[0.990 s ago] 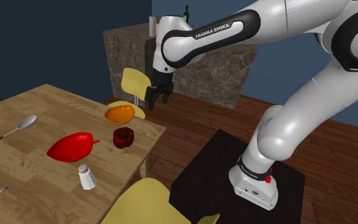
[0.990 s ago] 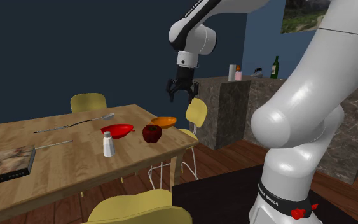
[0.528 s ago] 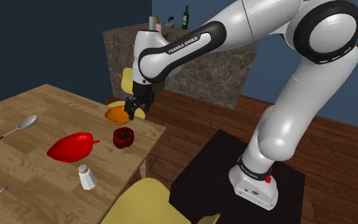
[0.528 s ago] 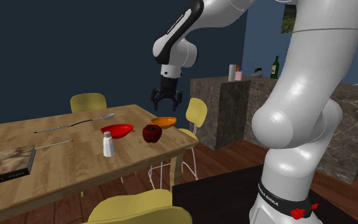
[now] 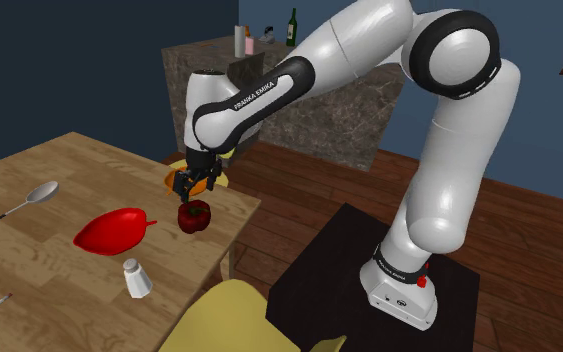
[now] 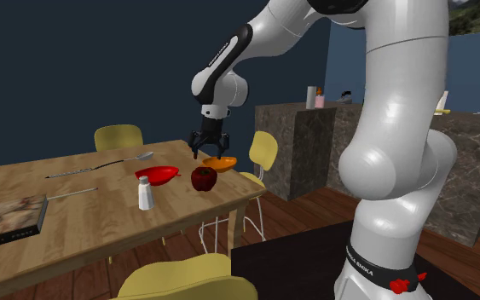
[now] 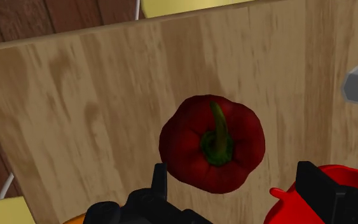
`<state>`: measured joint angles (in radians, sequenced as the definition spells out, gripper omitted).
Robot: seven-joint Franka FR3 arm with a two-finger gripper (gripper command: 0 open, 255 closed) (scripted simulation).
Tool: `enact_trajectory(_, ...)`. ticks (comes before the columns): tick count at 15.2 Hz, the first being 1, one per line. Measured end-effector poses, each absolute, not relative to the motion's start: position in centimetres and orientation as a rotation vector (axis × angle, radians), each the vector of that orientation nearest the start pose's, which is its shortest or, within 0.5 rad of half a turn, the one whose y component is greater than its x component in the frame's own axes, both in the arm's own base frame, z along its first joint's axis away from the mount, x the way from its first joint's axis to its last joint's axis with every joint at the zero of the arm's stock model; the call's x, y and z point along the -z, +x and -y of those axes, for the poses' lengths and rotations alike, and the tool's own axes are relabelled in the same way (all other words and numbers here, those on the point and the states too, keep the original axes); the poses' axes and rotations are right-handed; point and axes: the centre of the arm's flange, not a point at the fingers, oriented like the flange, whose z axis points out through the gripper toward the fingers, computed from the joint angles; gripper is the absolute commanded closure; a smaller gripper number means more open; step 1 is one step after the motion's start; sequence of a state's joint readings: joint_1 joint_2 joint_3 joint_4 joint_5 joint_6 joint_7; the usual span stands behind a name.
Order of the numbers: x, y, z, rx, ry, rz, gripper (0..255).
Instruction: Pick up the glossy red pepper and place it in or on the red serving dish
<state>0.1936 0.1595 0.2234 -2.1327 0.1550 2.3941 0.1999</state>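
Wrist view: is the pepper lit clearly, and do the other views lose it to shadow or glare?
Wrist view: pepper evenly lit, dark red, green stem sharp, no glare. Shoulder view: pepper reads dark below the claw, yet distinct from the wooden table. Second exterior view: dim overall, pepper visible.

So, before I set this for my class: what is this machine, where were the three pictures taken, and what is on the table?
It is a white robot arm on a black box, drawn by a simulator. Its tool, two black fingers, is open and holds nothing. One picture looks down from beside the box, one from another spot near the robot, one from a camera on the hand, along the fingers. On the wooden table lie a dark red pepper, a red dish, an orange dish, a white shaker and a spoon. The tool hovers just above the pepper, which it is to put on the red dish.
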Motion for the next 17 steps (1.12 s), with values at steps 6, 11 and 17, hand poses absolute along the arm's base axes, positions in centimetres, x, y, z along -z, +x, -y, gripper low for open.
enact_trajectory(6,-31.8,52.5,-23.7,0.082,-2.965,0.155,0)
enact_trajectory(11,-31.7,52.5,-23.7,0.082,-2.965,0.155,0)
enact_trajectory(17,-31.7,52.5,-23.7,0.083,-2.965,0.155,255)
